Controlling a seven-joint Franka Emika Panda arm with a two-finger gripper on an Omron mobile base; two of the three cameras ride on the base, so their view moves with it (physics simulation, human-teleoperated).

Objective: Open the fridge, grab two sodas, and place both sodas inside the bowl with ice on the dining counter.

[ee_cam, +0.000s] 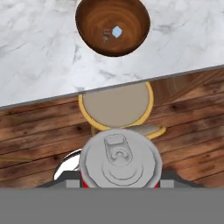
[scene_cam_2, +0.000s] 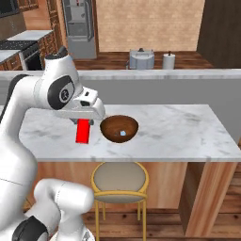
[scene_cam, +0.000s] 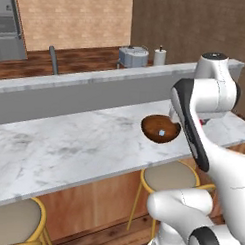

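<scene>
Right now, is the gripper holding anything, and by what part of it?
Yes. The gripper holds the red soda can upright, gripped at its upper sides just under the silver top, beside the bowl.

One wooden bowl (scene_cam_2: 119, 128) is sitting on the one marble dining counter (scene_cam_2: 179, 132), and a single ice cube (scene_cam_2: 123, 133) is lying inside it. One red soda can (scene_cam_2: 83, 131) is showing, silver top up in the hand view. Two stools are showing from the left base camera: one (scene_cam: 168, 177) under the bowl, another (scene_cam: 13, 222) further left. One grey pot (scene_cam_2: 141, 59) and one white roll (scene_cam_2: 169, 61) are standing behind the ledge.
</scene>
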